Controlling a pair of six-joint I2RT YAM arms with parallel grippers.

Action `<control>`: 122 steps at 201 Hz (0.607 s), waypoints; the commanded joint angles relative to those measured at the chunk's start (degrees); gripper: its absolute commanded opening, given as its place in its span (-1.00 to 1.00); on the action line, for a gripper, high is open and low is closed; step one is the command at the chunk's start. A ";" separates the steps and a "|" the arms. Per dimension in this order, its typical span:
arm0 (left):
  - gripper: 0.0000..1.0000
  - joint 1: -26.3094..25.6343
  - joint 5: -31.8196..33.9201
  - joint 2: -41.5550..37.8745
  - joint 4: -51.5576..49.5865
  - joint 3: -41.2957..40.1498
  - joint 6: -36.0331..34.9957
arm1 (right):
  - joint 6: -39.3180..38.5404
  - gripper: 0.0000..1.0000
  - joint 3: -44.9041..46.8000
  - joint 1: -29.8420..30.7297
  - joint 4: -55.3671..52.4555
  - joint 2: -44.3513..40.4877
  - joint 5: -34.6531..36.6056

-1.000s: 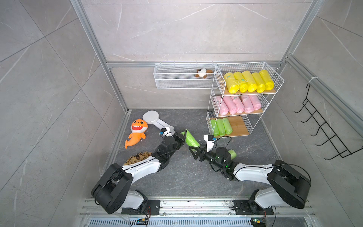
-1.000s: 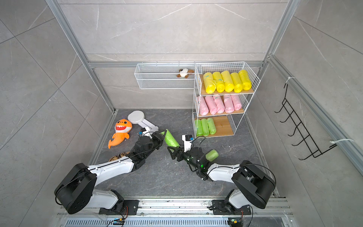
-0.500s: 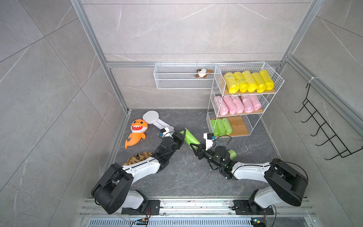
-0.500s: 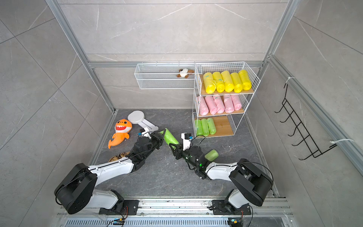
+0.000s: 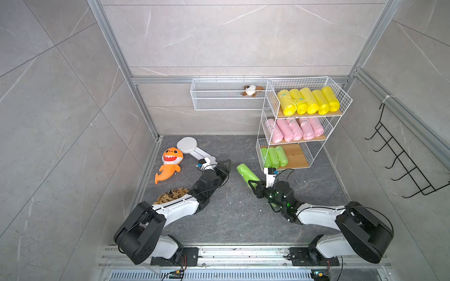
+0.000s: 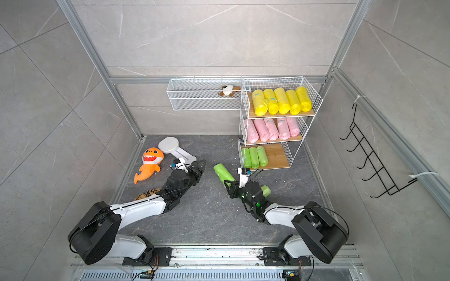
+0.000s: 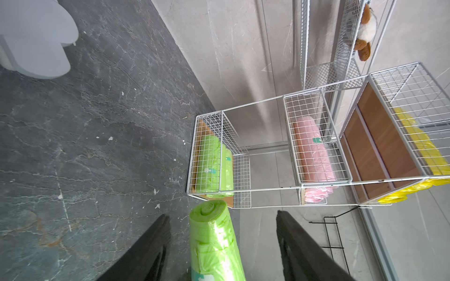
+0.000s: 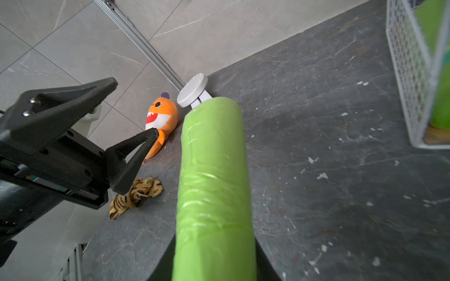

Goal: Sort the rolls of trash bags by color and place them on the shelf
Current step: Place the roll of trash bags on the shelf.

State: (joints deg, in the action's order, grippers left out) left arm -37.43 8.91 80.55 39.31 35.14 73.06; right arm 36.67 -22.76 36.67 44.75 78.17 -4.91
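Note:
My right gripper [image 5: 254,186] [image 8: 214,255] is shut on the near end of a light green roll [image 5: 245,173] [image 6: 222,173] [image 8: 214,182], holding it above the floor, tilted up and away from the arm. My left gripper [image 5: 225,166] [image 7: 222,214] is open just left of that roll [image 7: 215,243] and does not touch it. Another green roll [image 6: 265,191] lies on the floor beside the right wrist. The shelf [image 5: 338,126] [image 6: 314,114] holds several yellow rolls [image 5: 308,101] on top, several pink rolls [image 5: 295,130] in the middle and three green rolls [image 5: 274,157] on the bottom.
An orange shark plush [image 5: 170,163], a white round-headed object [image 5: 187,145] and a crumpled brown cloth [image 5: 173,194] lie on the floor to the left. A white wire basket [image 5: 214,102] with a small plush [image 5: 252,90] hangs left of the shelf. A black hook rack [image 5: 401,158] is on the right wall.
The right gripper closed on the green roll, then the left gripper opened and let it go. The roll now sits a little further right, in the right gripper alone.

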 commanded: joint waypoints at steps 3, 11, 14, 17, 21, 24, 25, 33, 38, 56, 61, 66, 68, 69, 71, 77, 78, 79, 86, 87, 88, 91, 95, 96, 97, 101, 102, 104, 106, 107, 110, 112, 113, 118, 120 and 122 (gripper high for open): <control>0.44 0.64 -0.90 1.73 0.46 2.16 -3.94 | -0.32 -0.52 1.19 -4.63 -10.05 -7.22 -0.79; 0.44 0.65 -1.70 2.34 0.80 2.43 -4.06 | -1.22 -0.52 1.26 -6.52 -14.00 -9.29 -1.06; 0.44 0.71 -1.96 2.59 0.85 2.54 -4.14 | -1.63 -0.52 1.13 -7.19 -15.51 -10.13 -1.07; 0.44 0.72 -2.23 2.84 0.86 2.73 -4.15 | -2.05 -0.51 0.95 -7.91 -17.26 -10.93 -1.00; 0.44 0.74 -2.57 3.13 0.93 2.90 -4.15 | -2.67 -0.51 0.64 -8.78 -19.58 -11.88 -0.91; 0.44 0.79 -2.91 3.39 0.94 3.06 -4.22 | -3.11 -0.51 0.32 -9.31 -21.27 -12.54 -0.74; 0.44 0.83 -3.01 3.48 0.94 3.12 -4.18 | -3.32 -0.51 0.25 -9.63 -21.85 -12.70 -0.69; 0.45 0.85 -3.66 4.13 1.07 3.51 -4.23 | -4.74 -0.50 -0.61 -11.18 -25.83 -14.07 -0.34; 0.45 0.78 -3.99 4.41 1.19 3.68 -4.15 | -5.37 -0.51 -1.04 -11.95 -27.51 -14.60 -0.21; 0.45 0.94 -5.35 5.57 1.61 4.28 -3.85 | -7.09 -0.50 -2.65 -15.72 -33.47 -15.64 -0.44; 0.45 0.91 -5.68 5.80 1.78 4.40 -3.71 | -7.33 -0.50 -2.88 -16.90 -34.47 -15.69 -0.85; 0.45 1.02 -6.00 5.99 1.90 4.46 -3.63 | -7.46 -0.50 -3.15 -18.05 -35.12 -15.73 -1.33; 0.45 0.97 -6.11 6.08 1.95 4.54 -3.60 | -7.52 -0.50 -3.16 -18.54 -35.27 -15.78 -1.55; 0.45 1.01 -6.19 6.05 1.98 4.56 -3.57 | -7.50 -0.50 -3.16 -18.81 -35.35 -15.78 -1.66; 0.45 1.03 -6.32 6.16 2.04 4.58 -3.54 | -7.56 -0.50 -3.12 -19.24 -35.48 -15.77 -1.86; 0.45 1.12 -6.56 6.28 2.04 4.59 -3.51 | -7.53 -0.50 -3.12 -20.80 -35.79 -15.91 -2.47; 0.45 1.08 -6.59 6.32 2.06 4.64 -3.52 | -7.51 -0.50 -3.19 -20.91 -35.88 -15.93 -2.56; 0.45 1.11 -6.65 6.35 2.08 4.61 -3.49 | -7.50 -0.50 -3.18 -21.23 -35.96 -15.94 -2.69; 0.45 1.19 -6.92 6.42 2.08 4.55 -3.45 | -7.51 -0.51 -3.17 -23.00 -36.13 -16.08 -3.40; 0.45 1.21 -6.95 6.39 2.08 4.57 -3.45 | -7.50 -0.50 -3.21 -23.28 -36.18 -16.10 -3.51; 0.45 1.17 -6.96 6.47 2.13 4.58 -3.45 | -7.54 -0.50 -3.23 -23.56 -36.20 -16.11 -3.61; 0.45 1.17 -7.08 6.46 2.09 4.60 -3.45 | -7.54 -0.51 -3.24 -24.19 -36.27 -16.16 -3.79; 0.45 1.23 -7.11 6.52 2.17 4.58 -3.45 | -7.65 -0.50 -3.25 -25.26 -36.38 -16.31 -4.15; 0.45 1.23 -7.13 6.53 2.13 4.59 -3.45 | -7.66 -0.50 -3.30 -25.56 -36.39 -16.35 -4.19; 0.45 1.27 -7.14 6.54 2.15 4.59 -3.45 | -7.62 -0.50 -3.32 -25.75 -36.40 -16.32 -4.26; 0.45 1.29 -7.21 6.52 2.17 4.48 -3.45 | -7.69 -0.50 -3.43 -26.76 -36.48 -16.36 -4.40; 0.45 1.30 -7.23 6.53 2.17 4.49 -3.45 | -7.67 -0.51 -3.47 -26.97 -36.48 -16.37 -4.45; 0.45 1.30 -7.28 6.52 2.13 4.57 -3.45 | -7.71 -0.51 -3.44 -27.43 -36.49 -16.40 -4.55; 0.45 1.37 -7.31 6.58 2.14 4.59 -3.45 | -7.80 -0.51 -3.52 -27.94 -36.49 -16.39 -4.58; 0.45 1.38 -7.36 6.61 2.16 4.54 -3.45 | -7.78 -0.50 -3.56 -28.17 -36.49 -16.39 -4.62; 0.45 1.37 -7.42 6.63 2.17 4.65 -3.45 | -7.82 -0.51 -3.59 -28.67 -36.49 -16.38 -4.71; 0.45 1.39 -7.46 6.57 2.17 4.67 -3.49 | -7.88 -0.51 -3.67 -29.13 -36.42 -16.38 -4.75; 0.45 1.44 -7.52 6.60 2.17 4.68 -3.47 | -7.90 -0.51 -3.77 -29.38 -36.41 -16.38 -4.75; 0.45 1.46 -7.70 6.70 2.17 4.75 -3.53 | -8.07 -0.50 -3.90 -30.46 -36.25 -16.26 -4.76; 0.45 1.45 -7.79 6.76 2.17 4.83 -3.53 | -8.03 -0.51 -3.99 -31.01 -36.12 -16.22 -4.76; 0.45 1.43 -7.90 6.84 2.17 4.91 -3.53 | -8.02 -0.50 -4.07 -31.51 -36.03 -16.10 -4.81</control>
State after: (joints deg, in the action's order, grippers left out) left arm -36.42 2.76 86.83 39.11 37.87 70.89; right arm 30.33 -23.86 9.34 8.95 63.31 -7.94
